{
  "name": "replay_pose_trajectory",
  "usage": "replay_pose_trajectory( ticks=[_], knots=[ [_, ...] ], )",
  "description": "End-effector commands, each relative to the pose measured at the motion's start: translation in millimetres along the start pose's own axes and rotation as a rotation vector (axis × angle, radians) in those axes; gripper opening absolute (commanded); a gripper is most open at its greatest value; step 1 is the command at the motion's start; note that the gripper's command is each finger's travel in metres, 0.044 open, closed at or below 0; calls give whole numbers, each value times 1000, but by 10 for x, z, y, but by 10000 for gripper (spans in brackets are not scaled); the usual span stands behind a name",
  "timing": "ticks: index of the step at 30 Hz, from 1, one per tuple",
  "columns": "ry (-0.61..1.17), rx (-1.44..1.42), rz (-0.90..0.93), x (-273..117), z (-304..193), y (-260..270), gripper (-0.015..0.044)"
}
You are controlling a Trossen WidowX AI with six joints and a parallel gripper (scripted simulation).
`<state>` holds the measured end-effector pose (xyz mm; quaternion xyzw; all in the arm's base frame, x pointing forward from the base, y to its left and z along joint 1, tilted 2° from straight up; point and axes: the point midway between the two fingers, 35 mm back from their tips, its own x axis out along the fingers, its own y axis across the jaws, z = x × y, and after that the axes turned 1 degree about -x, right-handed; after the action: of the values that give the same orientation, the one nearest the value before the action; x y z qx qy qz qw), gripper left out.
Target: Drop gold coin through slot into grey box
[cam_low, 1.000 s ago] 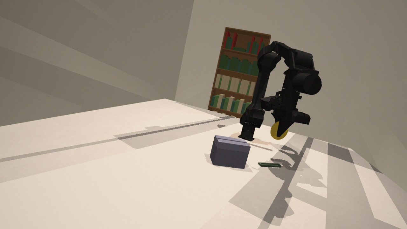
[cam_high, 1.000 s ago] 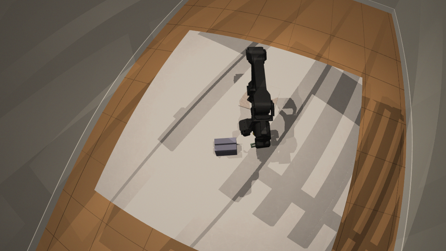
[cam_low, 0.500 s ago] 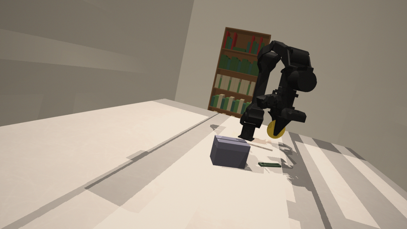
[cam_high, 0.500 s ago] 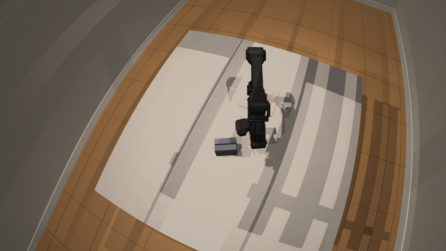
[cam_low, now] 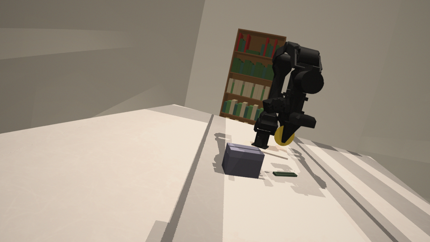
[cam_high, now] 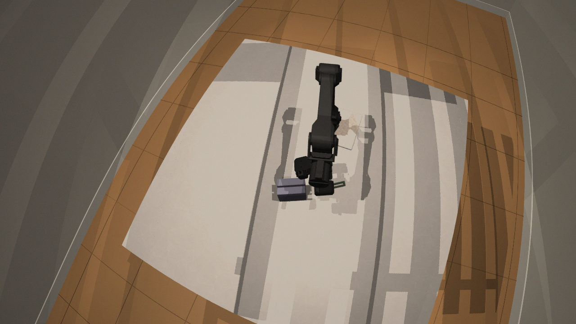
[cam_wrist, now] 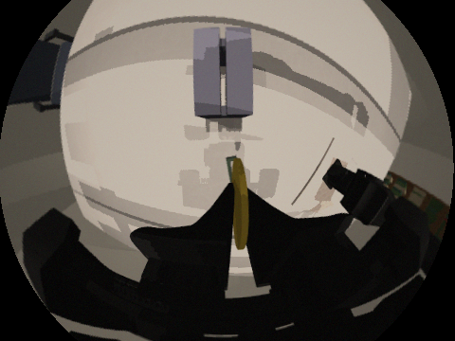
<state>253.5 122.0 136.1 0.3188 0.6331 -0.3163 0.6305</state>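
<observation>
My gripper (cam_low: pixel 284 140) (cam_wrist: pixel 234 187) is shut on the gold coin (cam_low: pixel 278 140) (cam_wrist: pixel 241 223), which stands upright between the fingertips, edge-on in the wrist view. It is held well above the table. The dark-green holder (cam_high: pixel 340 184) (cam_low: pixel 285 174) (cam_wrist: pixel 230 164) is empty below, partly hidden by the arm in the top view and by the coin in the wrist view. The grey box (cam_high: pixel 291 191) (cam_low: pixel 243 164) (cam_wrist: pixel 207 76) stands to one side of the holder, closed. Its slot (cam_wrist: pixel 223 85) runs lengthwise in the wrist view, roughly in line with the coin, which is not over the box.
The white table top (cam_high: pixel 201 181) (cam_low: pixel 120 180) bears broad shadows. The arm's base (cam_low: pixel 260 141) stands behind the box. A thin stick-like strip (cam_low: pixel 275 155) (cam_wrist: pixel 313 171) lies near the base. A bookcase (cam_low: pixel 252 75) stands beyond the table.
</observation>
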Motion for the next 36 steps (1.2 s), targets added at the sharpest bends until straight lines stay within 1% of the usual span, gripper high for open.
replay_pose_trajectory(
  ticks=[1,36],
  knots=[
    [0,2,-7,12,91,20,0],
    [-11,-8,-9,13,942,94,0]
  ],
)
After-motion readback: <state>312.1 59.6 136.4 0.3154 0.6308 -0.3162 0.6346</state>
